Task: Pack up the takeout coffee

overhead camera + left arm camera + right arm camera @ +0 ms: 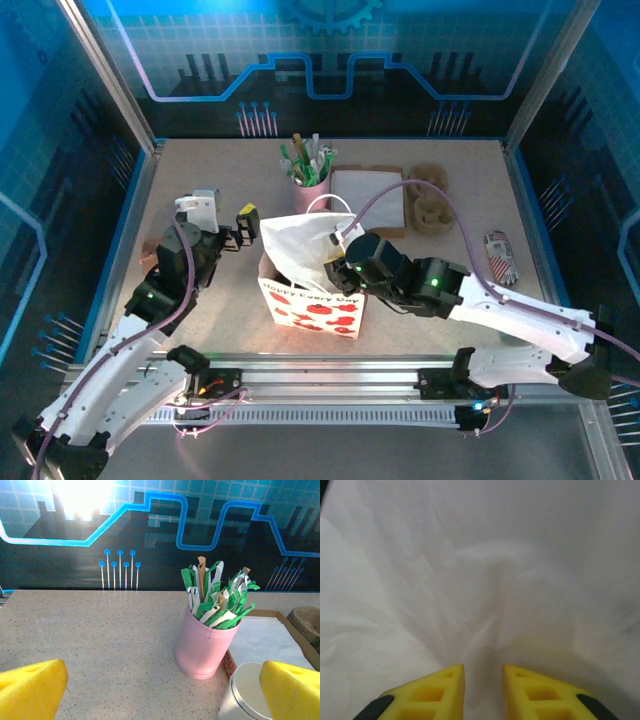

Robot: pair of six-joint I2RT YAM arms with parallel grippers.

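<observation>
The takeout coffee (246,694), a plain white cup with a rolled rim, stands just in front of the pink cup; from above only its rim (328,204) shows behind the bag. A paper bag (312,308) printed with red shapes stands mid-table, and crumpled white sheet (300,238) billows from its top. My left gripper (226,230) hangs wide open left of the bag, its yellow pads (30,690) far apart over bare table. My right gripper (336,262) is at the bag's right top edge, its jaws (483,680) a narrow gap apart, with white sheet (480,580) close in front.
A pink cup (311,185) of green-and-white sticks (215,597) stands behind the bag. A white sheet on brown card (368,198) and a cardboard carrier (432,205) lie at the back right. A small printed packet (500,256) lies near the right wall.
</observation>
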